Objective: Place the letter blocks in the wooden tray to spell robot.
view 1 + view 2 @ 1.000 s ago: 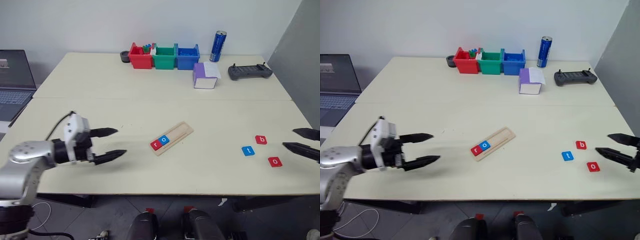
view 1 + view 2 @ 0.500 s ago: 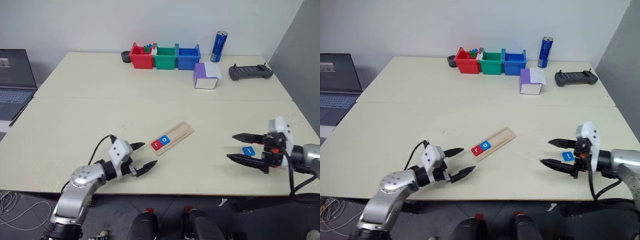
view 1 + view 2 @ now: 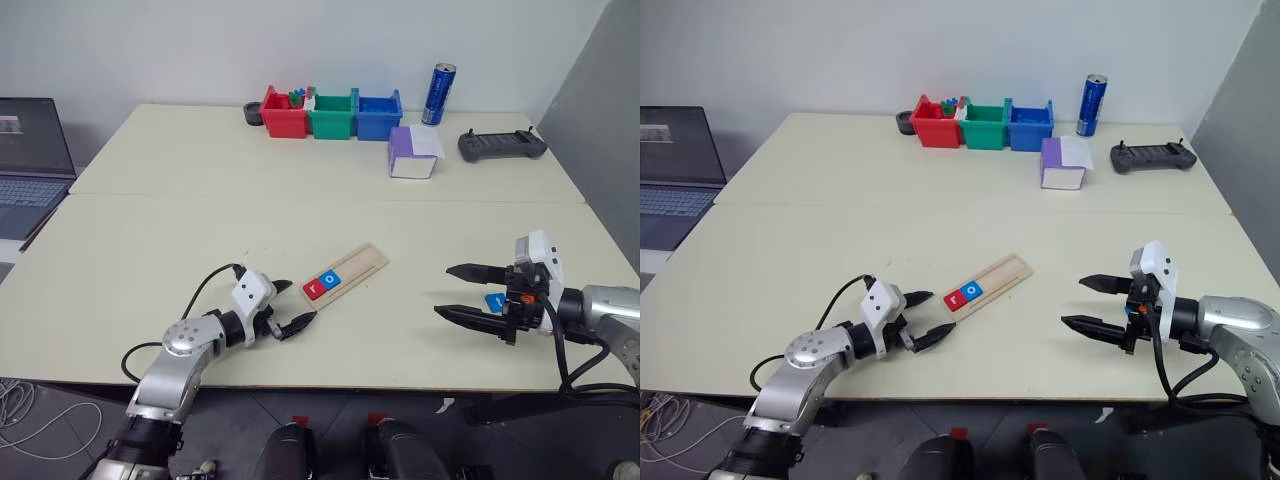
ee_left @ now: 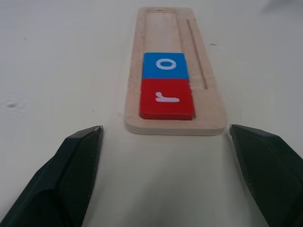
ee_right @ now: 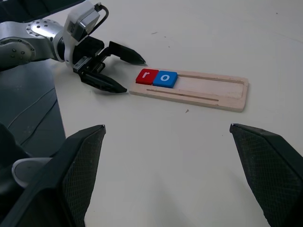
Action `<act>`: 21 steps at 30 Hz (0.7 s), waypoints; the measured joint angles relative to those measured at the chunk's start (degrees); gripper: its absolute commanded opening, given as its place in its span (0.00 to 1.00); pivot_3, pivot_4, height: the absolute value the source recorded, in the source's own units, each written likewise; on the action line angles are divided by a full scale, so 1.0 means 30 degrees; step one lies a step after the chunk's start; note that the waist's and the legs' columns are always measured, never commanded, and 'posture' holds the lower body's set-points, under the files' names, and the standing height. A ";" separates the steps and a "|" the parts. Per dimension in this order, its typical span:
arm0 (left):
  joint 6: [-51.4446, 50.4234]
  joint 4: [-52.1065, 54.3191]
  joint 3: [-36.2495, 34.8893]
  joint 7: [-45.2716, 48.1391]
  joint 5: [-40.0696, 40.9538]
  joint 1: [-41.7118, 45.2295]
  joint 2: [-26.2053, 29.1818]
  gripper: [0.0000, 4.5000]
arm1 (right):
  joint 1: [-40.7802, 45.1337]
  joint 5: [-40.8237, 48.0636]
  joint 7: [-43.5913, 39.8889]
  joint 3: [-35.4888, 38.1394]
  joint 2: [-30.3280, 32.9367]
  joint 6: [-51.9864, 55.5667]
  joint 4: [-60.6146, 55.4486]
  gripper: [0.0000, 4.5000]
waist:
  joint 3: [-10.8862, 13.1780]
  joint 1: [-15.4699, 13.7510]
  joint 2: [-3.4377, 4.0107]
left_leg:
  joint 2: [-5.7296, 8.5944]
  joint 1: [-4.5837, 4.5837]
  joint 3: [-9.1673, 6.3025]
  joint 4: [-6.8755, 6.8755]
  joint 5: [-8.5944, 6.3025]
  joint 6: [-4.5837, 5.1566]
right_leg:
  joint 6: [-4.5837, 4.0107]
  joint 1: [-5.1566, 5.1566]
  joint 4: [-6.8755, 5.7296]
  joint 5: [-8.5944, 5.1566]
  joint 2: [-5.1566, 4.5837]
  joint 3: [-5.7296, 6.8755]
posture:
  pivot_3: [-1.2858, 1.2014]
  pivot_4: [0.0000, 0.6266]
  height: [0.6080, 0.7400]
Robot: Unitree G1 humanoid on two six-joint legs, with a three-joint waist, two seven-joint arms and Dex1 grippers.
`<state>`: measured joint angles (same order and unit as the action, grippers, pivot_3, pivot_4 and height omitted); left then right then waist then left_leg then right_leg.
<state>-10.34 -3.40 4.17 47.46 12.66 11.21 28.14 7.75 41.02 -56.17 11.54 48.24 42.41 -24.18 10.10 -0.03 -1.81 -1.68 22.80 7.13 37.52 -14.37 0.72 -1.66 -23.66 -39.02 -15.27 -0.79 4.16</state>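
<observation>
Left end effector (image 3: 293, 306), its two black fingers spread wide and holding nothing, is hovering low over the pale desk (image 3: 200, 240) just short of the near end of the long pale-wood tray (image 3: 357, 267). A red "r" tile (image 3: 313, 290) and a blue "o" tile (image 3: 329, 281) are lying side by side in the tray's groove at that end, with the other half of the groove bare. Right end effector (image 3: 452, 292), equally wide and empty, is pointing toward the tray from well apart, partly hiding a blue tile (image 3: 494, 301) behind it. Along the far edge are sitting red, green and blue plastic bins (image 3: 328, 113), a blue can (image 3: 436, 93), a purple-and-white box (image 3: 411, 152) and a dark handheld controller (image 3: 502, 144).
</observation>
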 measured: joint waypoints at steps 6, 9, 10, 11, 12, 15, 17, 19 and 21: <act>0.1134 -0.1971 0.0621 0.0593 -0.0576 0.1433 -0.0315 1.00 | -0.0095 0.0182 0.0431 -0.0024 -0.0136 0.0003 -0.0173 0.99 | 0.0000 -0.0025 0.0000 | -0.0002 0.0006 -0.0049 0.0071 -0.0006 0.0006 | 0.0001 0.0048 -0.0001 0.0001 -0.0003 0.0044 | 0.52 0.24 1.00; 0.1441 -0.2167 0.0756 0.0743 -0.0636 0.1520 -0.0340 1.00 | -0.0347 0.0191 0.0556 -0.0024 -0.0231 0.0004 -0.0272 0.99 | 0.0000 -0.0024 0.0000 | -0.0003 0.0011 -0.0057 0.0091 -0.0010 0.0012 | 0.0001 0.0054 -0.0002 0.0001 -0.0006 0.0048 | 0.52 0.24 1.00; 0.1535 -0.2293 0.0786 0.0811 -0.0694 0.1601 -0.0357 1.00 | -0.0385 0.0192 0.0585 -0.0024 -0.0246 0.0003 -0.0284 0.99 | 0.0000 -0.0026 0.0001 | -0.0002 0.0012 -0.0060 0.0097 -0.0010 0.0013 | 0.0002 0.0057 -0.0002 0.0001 -0.0007 0.0052 | 0.52 0.24 1.00; 0.1596 -0.2521 0.0810 0.0924 -0.0767 0.1782 -0.0401 1.00 | -0.0428 0.0194 0.0642 -0.0022 -0.0248 0.0003 -0.0288 0.99 | -0.0001 -0.0029 0.0001 | -0.0002 0.0011 -0.0064 0.0103 -0.0010 0.0013 | 0.0003 0.0062 -0.0002 0.0002 -0.0008 0.0058 | 0.52 0.24 1.00; 0.1616 -0.2672 0.0833 0.1011 -0.0828 0.1924 -0.0438 1.00 | -0.0445 0.0198 0.0725 -0.0022 -0.0261 0.0003 -0.0293 0.99 | -0.0001 -0.0036 0.0002 | -0.0001 0.0013 -0.0070 0.0109 -0.0010 0.0013 | 0.0005 0.0066 -0.0003 0.0004 -0.0009 0.0063 | 0.52 0.24 1.00; 0.1674 -0.3145 0.1000 0.1125 -0.0954 0.2403 -0.0548 1.00 | -0.0455 0.0206 0.0828 -0.0021 -0.0261 0.0002 -0.0298 0.99 | -0.0001 -0.0047 0.0001 | 0.0000 0.0013 -0.0077 0.0121 -0.0010 0.0015 | 0.0015 0.0076 -0.0002 0.0009 -0.0012 0.0069 | 0.52 0.24 1.00; 0.1670 -0.3344 0.1032 0.1119 -0.0997 0.2598 -0.0643 1.00 | -0.0457 0.0206 0.0835 -0.0021 -0.0261 -0.0005 -0.0298 0.99 | -0.0001 -0.0052 0.0001 | 0.0000 0.0012 -0.0078 0.0122 -0.0011 0.0016 | 0.0015 0.0076 -0.0002 0.0009 -0.0012 0.0069 | 0.52 0.24 1.00; 0.1642 -0.3467 0.1032 0.1117 -0.0992 0.2681 -0.0748 1.00 | -0.0458 0.0205 0.0851 -0.0021 -0.0261 -0.0012 -0.0298 0.99 | -0.0001 -0.0054 0.0001 | 0.0000 0.0013 -0.0079 0.0119 -0.0011 0.0016 | 0.0015 0.0075 -0.0002 0.0009 -0.0012 0.0070 | 0.52 0.24 1.00; 0.1622 -0.3547 0.1032 0.1135 -0.1000 0.2746 -0.0801 1.00 | -0.0458 0.0204 0.0880 -0.0022 -0.0263 -0.0020 -0.0298 0.99 | -0.0001 -0.0059 0.0001 | 0.0001 0.0013 -0.0081 0.0119 -0.0011 0.0016 | 0.0015 0.0076 -0.0001 0.0009 -0.0012 0.0072 | 0.52 0.24 1.00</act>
<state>-5.47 -14.04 7.27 50.86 9.66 19.45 25.74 6.37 41.63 -53.53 11.48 47.45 42.35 -25.07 10.10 -0.20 -1.81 -1.68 22.84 6.89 37.87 -14.40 0.77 -1.62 -23.43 -39.03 -15.24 -0.83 4.38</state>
